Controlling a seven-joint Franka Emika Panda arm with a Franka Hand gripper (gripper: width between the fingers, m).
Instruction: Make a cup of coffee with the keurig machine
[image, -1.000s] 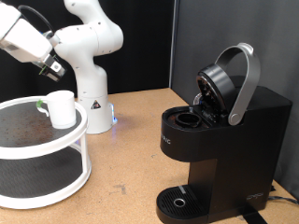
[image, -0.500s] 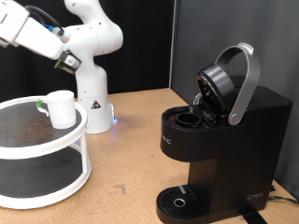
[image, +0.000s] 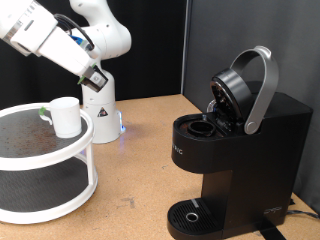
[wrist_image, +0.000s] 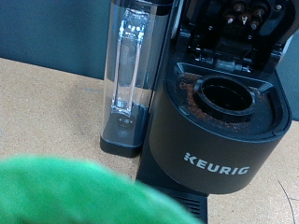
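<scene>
The black keurig machine (image: 235, 150) stands at the exterior view's right with its grey-handled lid (image: 250, 88) raised. Its pod well (wrist_image: 224, 96) is open and empty. The white cup (image: 66, 115) stands on the top tier of a round white rack (image: 60, 152) at the left. My gripper (image: 96, 78) hangs in the air above and right of the cup, well left of the machine. In the wrist view my gripper's own green finger pad shows blurred, close to the lens.
The robot's white base (image: 98, 105) stands behind the rack. A clear water tank (wrist_image: 131, 65) is fixed to the machine's side. The drip tray (image: 192, 215) sits at the machine's foot. A small green thing (image: 43, 112) is on the cup's handle.
My gripper has moved from above the cup to the right and downward, towards the machine. The cup and the machine have not moved.
</scene>
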